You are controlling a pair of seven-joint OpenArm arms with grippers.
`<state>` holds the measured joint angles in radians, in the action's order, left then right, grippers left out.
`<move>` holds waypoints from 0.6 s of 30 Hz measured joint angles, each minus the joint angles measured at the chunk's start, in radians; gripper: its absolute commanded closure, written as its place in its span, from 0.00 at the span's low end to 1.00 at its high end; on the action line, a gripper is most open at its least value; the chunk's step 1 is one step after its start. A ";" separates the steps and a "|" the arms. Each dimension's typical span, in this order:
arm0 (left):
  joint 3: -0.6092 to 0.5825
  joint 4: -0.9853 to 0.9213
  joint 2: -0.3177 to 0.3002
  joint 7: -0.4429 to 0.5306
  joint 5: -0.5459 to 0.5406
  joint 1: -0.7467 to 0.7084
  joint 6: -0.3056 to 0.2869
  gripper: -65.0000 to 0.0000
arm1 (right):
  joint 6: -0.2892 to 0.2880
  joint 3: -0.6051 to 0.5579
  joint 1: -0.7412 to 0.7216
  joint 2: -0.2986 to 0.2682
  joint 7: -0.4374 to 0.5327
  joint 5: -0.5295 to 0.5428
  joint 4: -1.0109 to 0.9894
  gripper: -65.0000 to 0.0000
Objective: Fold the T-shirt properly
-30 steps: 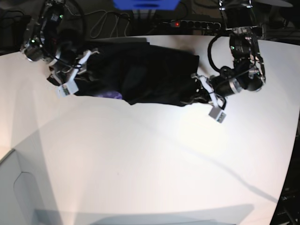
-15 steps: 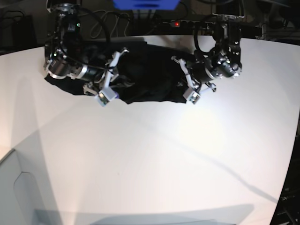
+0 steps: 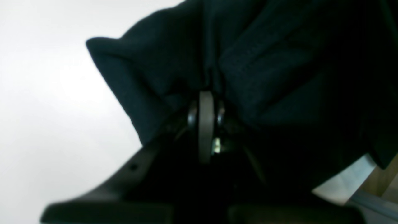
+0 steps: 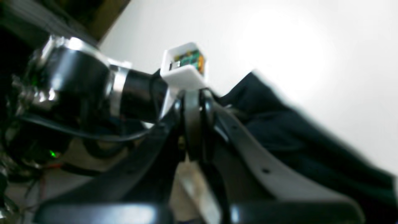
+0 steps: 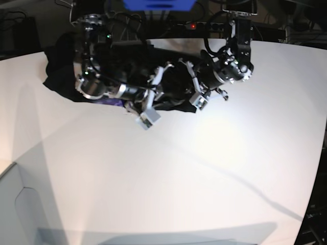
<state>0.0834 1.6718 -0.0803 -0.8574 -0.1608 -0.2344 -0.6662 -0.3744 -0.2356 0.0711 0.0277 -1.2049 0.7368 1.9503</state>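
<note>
**Left Gripper Pinching Cloth Near the Table's Far Edge**

Spreading wide and bare: a white round table (image 5: 168, 168), power strip (image 5: 204, 24) glowing behind. Lying bunched at its far side, between and under both jaws: the large plain black soft-fabric T-shirt (image 5: 173, 84). Clamping a fabric fold, jaws closed: left gripper (image 3: 205, 102). Closed too, but empty, above the cloth: right gripper (image 4: 193, 105). Likely bringing edges together to form a fold.

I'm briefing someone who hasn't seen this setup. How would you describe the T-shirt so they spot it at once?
Look at the big white table and follow it to its far edge, where both arms lean in. The T-shirt is the dark, rumpled fabric bunched there, with the left gripper shut on a fold. It is the only soft, matte black thing among shiny arm parts and cables.
</note>
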 measured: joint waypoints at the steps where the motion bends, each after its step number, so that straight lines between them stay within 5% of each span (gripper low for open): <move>1: 0.000 0.000 0.000 0.002 0.000 0.000 0.000 1.00 | 0.056 -0.033 -0.010 -0.004 0.023 -0.002 -0.021 0.99; 7: 0.003 -0.001 0.000 0.005 -0.005 -0.011 0.008 1.00 | 0.187 -0.192 -0.084 -0.075 0.117 0.003 -0.148 0.99; 15: 0.002 0.000 -0.003 0.046 0.005 -0.039 0.005 1.00 | 0.219 -0.160 -0.154 -0.070 0.180 -0.001 -0.262 1.00; 18: 0.001 0.002 -0.002 0.055 0.008 -0.048 0.005 1.00 | 0.297 -0.169 -0.173 -0.072 0.201 0.000 -0.280 0.99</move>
<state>0.0841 1.6733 -0.0826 -0.8024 -0.1532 -0.2821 -0.6613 -0.0776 -0.4049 -0.1017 -0.0444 -1.0042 0.7364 1.6707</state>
